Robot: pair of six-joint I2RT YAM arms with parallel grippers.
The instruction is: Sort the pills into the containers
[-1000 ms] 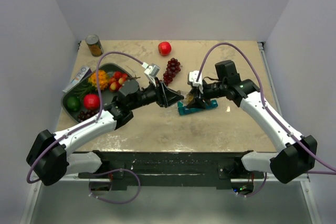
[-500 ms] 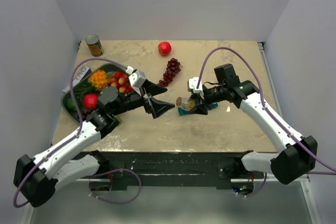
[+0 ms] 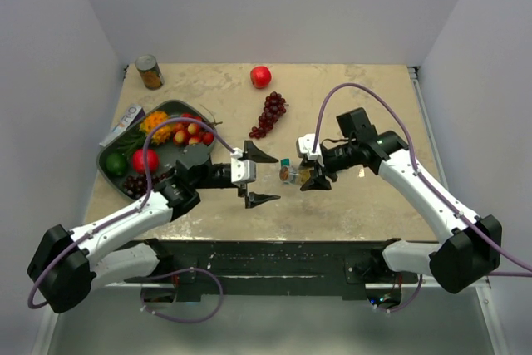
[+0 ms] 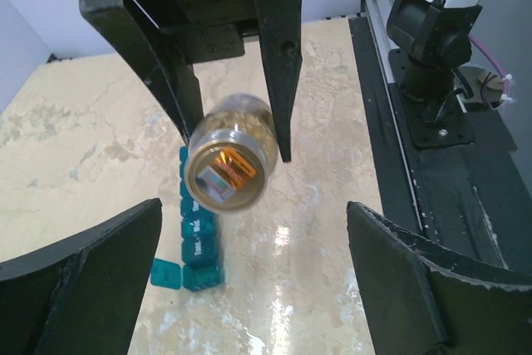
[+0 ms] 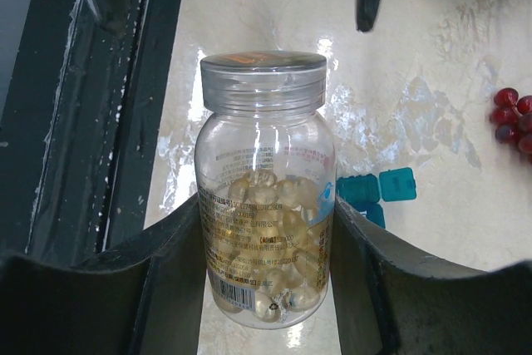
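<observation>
Our right gripper (image 3: 304,175) is clenched on a clear pill bottle (image 5: 264,205) of golden capsules. It holds the bottle on its side above the counter (image 3: 357,205), with the closed cap facing our left gripper (image 3: 263,176), which is spread wide and grasps nothing. The teal containers (image 4: 197,234) lie on the counter just under the bottle, one end lid flipped open.

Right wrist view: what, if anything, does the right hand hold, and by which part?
The right hand grips the clear plastic bottle of yellow capsules around its lower body, lid free.
</observation>
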